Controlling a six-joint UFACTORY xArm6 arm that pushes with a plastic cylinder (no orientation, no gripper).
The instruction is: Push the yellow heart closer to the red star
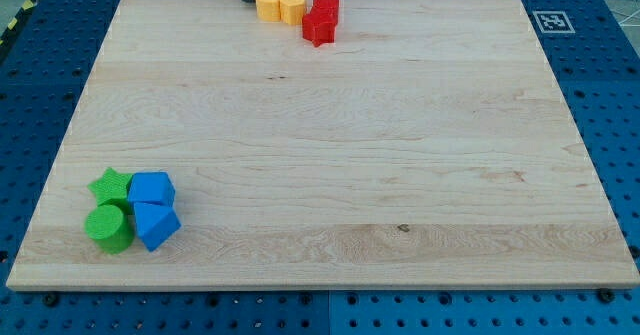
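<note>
Gripper: none is fitted, so nothing opens, closes or is held; my tip [250, 0] is a dark rod end at the view's top edge, just left of the yellow blocks.

Bench [320, 155]: wooden board, its middle bare.

Red pair [321, 19]: which piece is the red star cannot be told; it touches the yellow pair's right side.

Yellow pair [280, 5]: two blocks side by side; the heart is probably the left one [268, 3].

Blue blocks [153, 208] and green blocks [110, 210]: bottom-left, close together.

Procedure, as judged: little travel is left. Push rightward through the block's centre, slowly, avoiding a glancing contact that would rotate it or drive the reds off the board.
</note>
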